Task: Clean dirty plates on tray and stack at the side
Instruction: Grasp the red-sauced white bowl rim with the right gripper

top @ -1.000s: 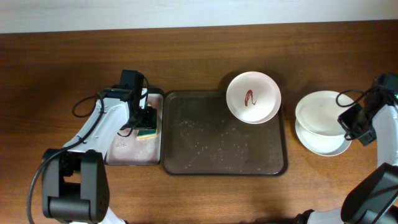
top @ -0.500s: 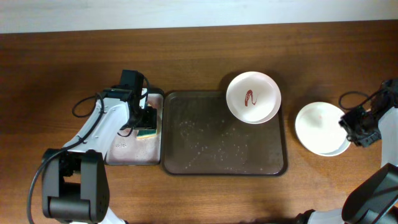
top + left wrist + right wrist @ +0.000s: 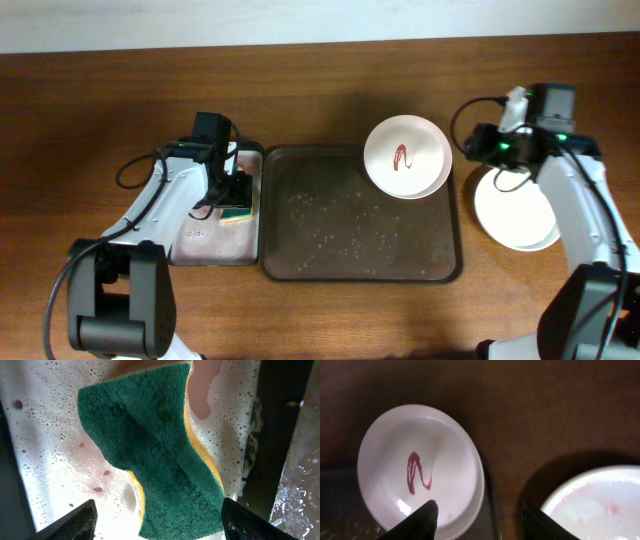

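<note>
A white plate (image 3: 407,157) with a red sauce squiggle sits on the far right corner of the dark brown tray (image 3: 330,230). Two plates lie stacked (image 3: 515,212) on the bare wood to the tray's right. My right gripper (image 3: 480,148) hovers open between that stack and the soiled plate. The right wrist view shows the soiled plate (image 3: 420,467) at left and the stack (image 3: 600,505) at lower right, with my right gripper (image 3: 480,521) empty above the plate's rim. My left gripper (image 3: 159,522) is open astride the green-yellow sponge (image 3: 155,455), with a gap at its left finger (image 3: 75,521).
The black basin (image 3: 200,245) of foamy pinkish liquid stands against the tray's left side and holds the sponge (image 3: 236,212). Water droplets speckle the tray floor. Cables trail from both arms over the tabletop.
My right gripper opened, left a plate on the stack, and swung up and left toward the soiled plate. The left arm stayed still over the sponge.
</note>
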### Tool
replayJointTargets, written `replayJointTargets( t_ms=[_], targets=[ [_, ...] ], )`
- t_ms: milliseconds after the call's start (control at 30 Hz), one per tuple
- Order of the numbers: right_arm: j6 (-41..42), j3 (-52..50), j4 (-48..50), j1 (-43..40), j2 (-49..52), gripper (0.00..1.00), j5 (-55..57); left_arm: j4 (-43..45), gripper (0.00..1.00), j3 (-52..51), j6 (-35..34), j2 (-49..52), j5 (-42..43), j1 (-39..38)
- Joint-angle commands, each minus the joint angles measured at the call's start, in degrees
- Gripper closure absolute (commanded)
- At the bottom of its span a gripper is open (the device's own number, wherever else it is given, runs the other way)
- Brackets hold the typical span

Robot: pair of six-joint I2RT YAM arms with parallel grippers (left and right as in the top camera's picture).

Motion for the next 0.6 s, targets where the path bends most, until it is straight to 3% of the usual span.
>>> replayJointTargets(
  t_ms=[0,167,367,467,567],
  targets=[
    [-1.1,0.3,3.3,3.3,3.6,0.45,6.7,0.0,0.22,-0.1,0.1,-0.8,0.4,0.2],
    [-0.6,0.3,8.2,5.0,10.1,0.45,6.7,-0.1,0.22,-0.1,0.1,-0.8,0.5,0.2],
    [-0.5,0.3,11.1,5.0,15.3,0.57,6.4,-0.1,0.22,-0.1,0.1,-0.8,0.5,0.2],
    [-0.5,0.3,10.6,5.1,16.8,0.75,4.8,-0.5,0.22,-0.1,0.1,-0.8,0.5,0.2],
    [-0.5,0.3,10.5,5.1,16.8,0.86,1.4,-0.5,0.22,-0.1,0.1,-0.8,0.5,0.2]
  ],
)
